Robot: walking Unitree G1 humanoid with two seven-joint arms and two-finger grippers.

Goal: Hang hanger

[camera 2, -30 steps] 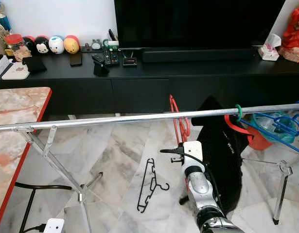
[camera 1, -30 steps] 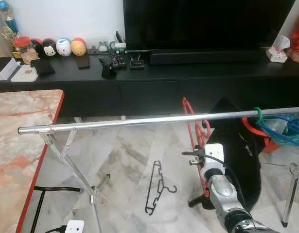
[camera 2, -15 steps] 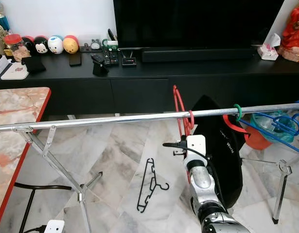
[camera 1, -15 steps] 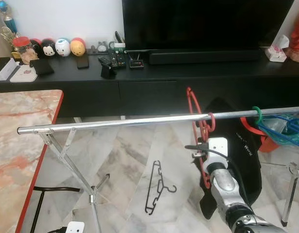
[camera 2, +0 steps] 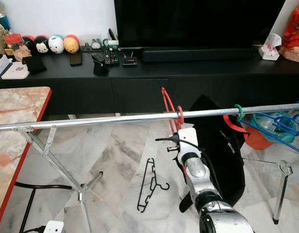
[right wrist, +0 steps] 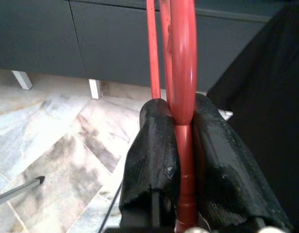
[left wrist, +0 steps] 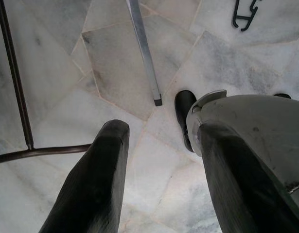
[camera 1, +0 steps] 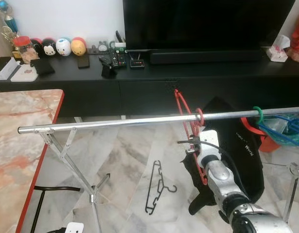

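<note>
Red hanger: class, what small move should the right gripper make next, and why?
Probably open its fingers and draw back. The red hanger has its hook looped over the silver rail, while the right gripper is clamped on it just below the rail.

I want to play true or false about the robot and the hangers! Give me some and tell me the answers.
1. The right gripper is shut on a red hanger. True.
2. The red hanger's hook is over the silver rail. True.
3. A black hanger hangs on the rail. False: it lies on the marble floor under the rail.
4. The left gripper holds a hanger too. False: it is open and holds nothing, pointing down at the floor.
5. A green hook sits on the rail, to the right of the red hanger. True.
6. The TV stands on a white cabinet. False: the cabinet is black.
</note>
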